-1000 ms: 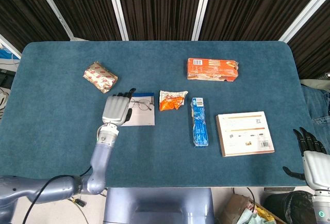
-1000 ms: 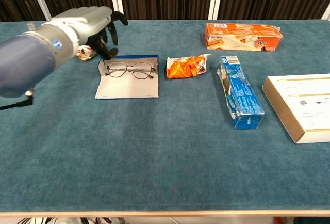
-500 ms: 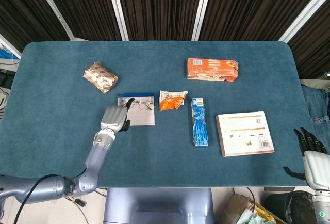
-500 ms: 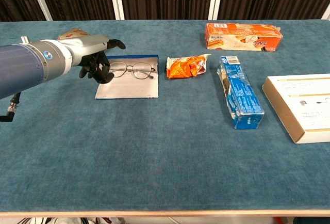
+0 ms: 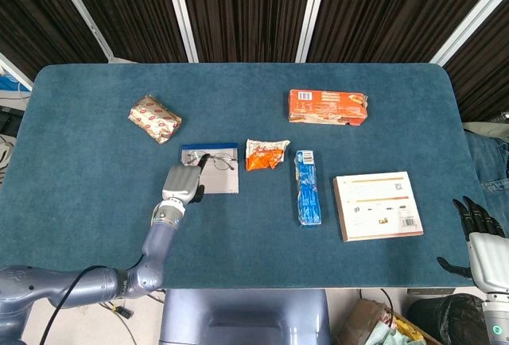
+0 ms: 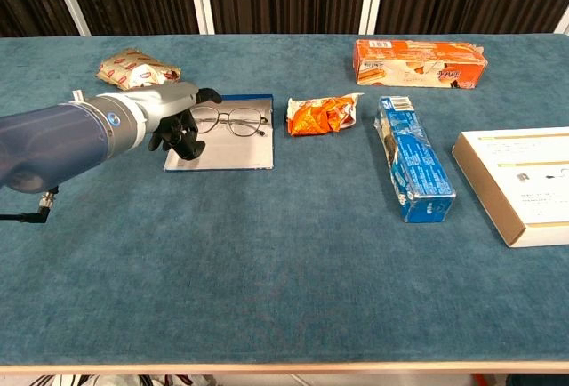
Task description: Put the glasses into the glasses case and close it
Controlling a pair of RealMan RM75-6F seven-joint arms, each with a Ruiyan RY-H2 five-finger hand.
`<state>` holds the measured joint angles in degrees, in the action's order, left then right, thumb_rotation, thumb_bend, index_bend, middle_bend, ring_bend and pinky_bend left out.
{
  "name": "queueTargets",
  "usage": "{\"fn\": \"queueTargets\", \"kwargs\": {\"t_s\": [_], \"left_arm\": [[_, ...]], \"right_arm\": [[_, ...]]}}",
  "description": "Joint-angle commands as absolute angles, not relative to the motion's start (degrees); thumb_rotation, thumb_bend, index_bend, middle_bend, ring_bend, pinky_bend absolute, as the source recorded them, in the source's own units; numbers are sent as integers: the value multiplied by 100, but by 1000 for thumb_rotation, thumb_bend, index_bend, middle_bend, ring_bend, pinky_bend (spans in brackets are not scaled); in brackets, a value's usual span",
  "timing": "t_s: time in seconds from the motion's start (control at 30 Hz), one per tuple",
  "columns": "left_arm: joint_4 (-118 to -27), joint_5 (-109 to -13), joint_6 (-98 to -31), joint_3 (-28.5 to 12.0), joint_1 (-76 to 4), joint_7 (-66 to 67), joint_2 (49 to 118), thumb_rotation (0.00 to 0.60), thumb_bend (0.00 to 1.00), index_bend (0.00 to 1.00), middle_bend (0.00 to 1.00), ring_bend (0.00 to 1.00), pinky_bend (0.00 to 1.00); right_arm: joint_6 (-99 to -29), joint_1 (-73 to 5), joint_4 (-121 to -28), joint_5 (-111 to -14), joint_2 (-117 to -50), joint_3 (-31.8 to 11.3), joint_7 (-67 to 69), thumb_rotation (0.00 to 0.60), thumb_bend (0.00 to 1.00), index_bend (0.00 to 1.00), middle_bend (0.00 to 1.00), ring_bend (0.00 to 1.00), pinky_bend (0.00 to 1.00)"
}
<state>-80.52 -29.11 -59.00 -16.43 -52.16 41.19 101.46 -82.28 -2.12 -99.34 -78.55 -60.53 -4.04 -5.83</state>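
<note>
Thin wire-framed glasses (image 5: 216,160) (image 6: 229,121) lie folded on the open, flat glasses case (image 5: 216,180) (image 6: 222,150), which is pale grey inside with a blue far rim. My left hand (image 5: 181,182) (image 6: 178,119) hovers over the case's left edge, beside the left lens. Its dark fingers (image 6: 185,140) curl downward and its thumb points toward the frame, and nothing is seen gripped. My right hand (image 5: 479,238) hangs off the table's right front corner with its fingers apart and holds nothing.
A crumpled orange wrapper (image 5: 266,154) (image 6: 322,114) lies just right of the case. Further right are a blue carton (image 5: 307,188) (image 6: 413,159) and a flat white box (image 5: 377,205) (image 6: 524,181). An orange box (image 5: 328,106) (image 6: 420,61) sits at the back, a foil snack pack (image 5: 154,118) (image 6: 136,69) back left.
My left hand has dropped lower and drawn back from over the case's left part to its left edge. The glasses and case have not moved. The right hand is still.
</note>
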Motion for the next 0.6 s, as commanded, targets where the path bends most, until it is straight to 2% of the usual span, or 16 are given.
{"fn": "queueTargets", "kwargs": {"t_s": [0.03,0.6], "left_arm": [[-7885,-2904,-5816,-1592,-5237,4047,10236,600,512,0,709,719,717],[-7616,-3046,-5790,-1499,-5288,3974,10425,600,511,0,707,720,719]], "right_arm": [[-8227,-212,-9932,-7853,-6052,-405,-580,600,198,0,0,83,161],[-8220,-217,-9930,-7842,-6058,-407,-593,600,197,0,0,83,161]]}}
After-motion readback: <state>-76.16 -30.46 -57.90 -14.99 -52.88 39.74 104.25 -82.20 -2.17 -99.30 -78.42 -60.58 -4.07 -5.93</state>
